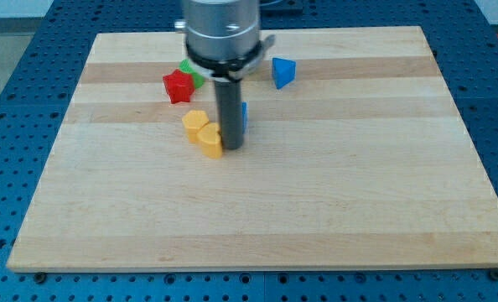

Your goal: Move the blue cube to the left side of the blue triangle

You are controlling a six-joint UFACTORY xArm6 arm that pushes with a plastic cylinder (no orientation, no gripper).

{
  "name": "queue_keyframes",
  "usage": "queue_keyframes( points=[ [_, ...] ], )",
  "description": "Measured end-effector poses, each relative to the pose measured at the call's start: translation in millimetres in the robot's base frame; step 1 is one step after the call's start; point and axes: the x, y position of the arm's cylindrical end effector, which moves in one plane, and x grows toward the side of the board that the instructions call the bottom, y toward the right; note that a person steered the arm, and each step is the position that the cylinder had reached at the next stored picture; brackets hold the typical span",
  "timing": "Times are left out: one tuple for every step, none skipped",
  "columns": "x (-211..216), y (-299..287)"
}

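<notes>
Wooden board [316, 210], blue cube [244, 117] a sliver behind rod, my tip [232, 148] beside it, no jaws

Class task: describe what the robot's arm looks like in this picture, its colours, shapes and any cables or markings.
A wide, silver-grey metal cylinder with a dark band round its base enters from the view's top. Below it hangs a straight, dark grey rod, round and plain, ending at my tip. No cables or markings are visible.

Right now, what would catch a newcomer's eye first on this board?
The dark rod, upper middle, with my tip down beside the yellow blocks; the blue cube peeks out behind it. Up-left sit a red block and a green block; the blue triangle stands up-right.
</notes>
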Motion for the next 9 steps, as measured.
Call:
queue_keyframes(
  points=[
    [-2.4, -25.3],
    [-19.5, -5.5],
    [-38.5, 29.3],
    [-46.7, 45.4],
    [-59.7, 45.4],
    [-68.9, 45.4],
    [-77.6, 45.4],
    [-85.6, 45.4],
    [-85.7, 51.2]
  ],
)
